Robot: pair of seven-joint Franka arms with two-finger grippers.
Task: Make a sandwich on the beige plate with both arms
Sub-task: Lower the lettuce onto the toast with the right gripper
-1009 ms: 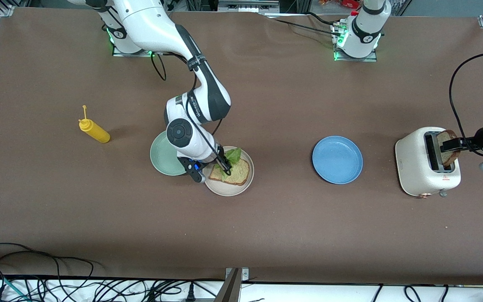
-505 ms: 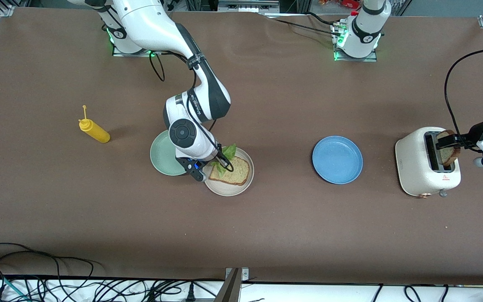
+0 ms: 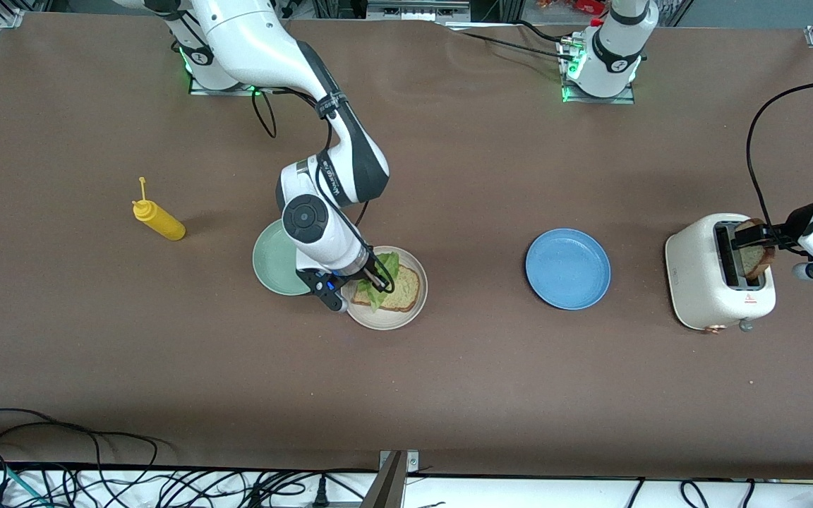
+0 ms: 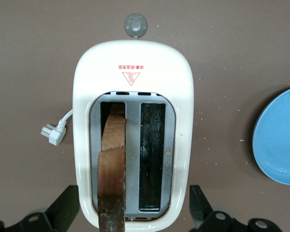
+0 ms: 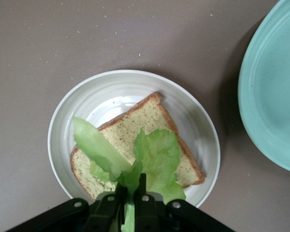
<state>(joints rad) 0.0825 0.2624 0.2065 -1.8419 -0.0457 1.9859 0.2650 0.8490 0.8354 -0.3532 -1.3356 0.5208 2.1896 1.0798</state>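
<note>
Front view: two white arms reach over a brown table (image 3: 449,381) from bases along its top edge.
Right gripper (image 3: 380,282): over the beige plate, fingers pinched together on a ruffled green lettuce leaf (image 3: 378,276); the right wrist view shows the leaf (image 5: 150,162) clamped near its middle and hanging over the bread.
Beige plate (image 3: 387,321): on the table just beside the mint-green plate, toward the left arm's end from it and a little nearer the front camera.
Bread slice on plate (image 3: 401,291): one square, brown-crusted slice lying flat in the beige plate (image 5: 111,89), under the leaf.
Mint-green plate (image 3: 272,264): partly hidden under the right arm's wrist.
Left gripper (image 3: 756,240): over the toaster, fingers spread as wide as they go, standing to either side of the toaster body in the left wrist view (image 4: 133,215); it grips nothing.
Toaster (image 3: 703,282): cream, two slots, at the left arm's end of the table.
Toaster bread (image 4: 111,174): a brown-crusted slice standing upright in one slot, its top sticking out; the other slot holds nothing.
Blue plate (image 3: 567,268): between the beige plate and the toaster.
Yellow squeeze bottle (image 3: 158,220): lying tilted, toward the right arm's end of the table, well apart from the plates.
</note>
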